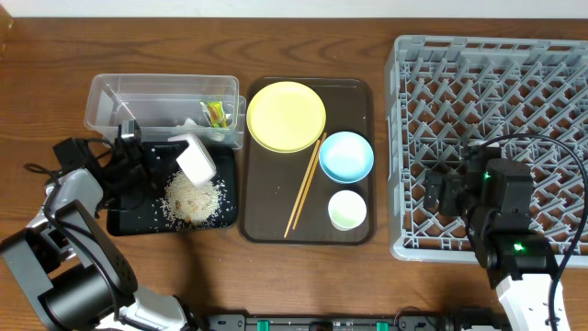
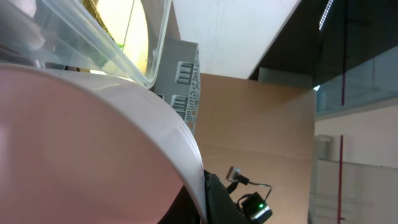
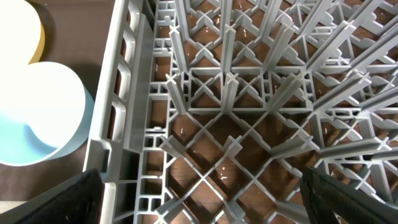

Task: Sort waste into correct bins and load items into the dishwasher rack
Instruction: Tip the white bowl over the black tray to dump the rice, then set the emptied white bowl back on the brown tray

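Observation:
My left gripper (image 1: 170, 154) is shut on the rim of the white bowl (image 1: 195, 157) and holds it tipped over the black tray (image 1: 129, 219). Rice-like crumbs (image 1: 191, 199) lie in a heap on that tray. The clear box (image 1: 156, 92) behind it holds the yellow-green wrapper (image 1: 217, 113) and white paper scraps (image 1: 188, 122). In the left wrist view the bowl (image 2: 93, 143) fills the frame beside my finger (image 2: 200, 205). My right gripper (image 1: 432, 191) is open and empty over the grey rack (image 1: 487, 55), near its left wall (image 3: 121, 124); its jaws (image 3: 205, 205) are spread wide.
The brown tray (image 1: 354, 92) between the bins and the rack holds the yellow plate (image 1: 286, 116), the light blue bowl (image 1: 345, 155), the small pale cup (image 1: 347, 210) and the chopsticks (image 1: 304, 187). The blue bowl (image 3: 74, 137) also shows in the right wrist view.

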Motion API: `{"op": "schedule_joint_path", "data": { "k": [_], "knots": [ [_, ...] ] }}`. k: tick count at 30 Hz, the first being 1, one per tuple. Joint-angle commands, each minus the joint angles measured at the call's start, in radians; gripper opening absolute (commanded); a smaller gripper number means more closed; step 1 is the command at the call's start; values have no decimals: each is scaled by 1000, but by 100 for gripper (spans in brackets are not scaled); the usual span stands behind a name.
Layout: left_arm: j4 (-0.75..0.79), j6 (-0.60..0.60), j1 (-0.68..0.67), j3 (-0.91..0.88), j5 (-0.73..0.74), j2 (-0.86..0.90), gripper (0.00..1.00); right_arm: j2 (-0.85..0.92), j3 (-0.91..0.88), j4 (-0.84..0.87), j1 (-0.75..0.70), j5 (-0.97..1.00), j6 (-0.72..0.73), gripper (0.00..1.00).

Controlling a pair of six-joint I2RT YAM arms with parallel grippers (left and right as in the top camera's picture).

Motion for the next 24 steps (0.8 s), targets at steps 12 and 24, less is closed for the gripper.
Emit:
{"op": "schedule_joint_path", "data": {
  "k": [12, 24],
  "knots": [
    [-55, -314, 5, -1, 27, 2, 6, -5, 23, -3, -11, -3, 8, 99],
    [24, -226, -256, 8, -266, -240, 6, -5, 23, 2, -11, -3, 9, 99]
  ]
}}
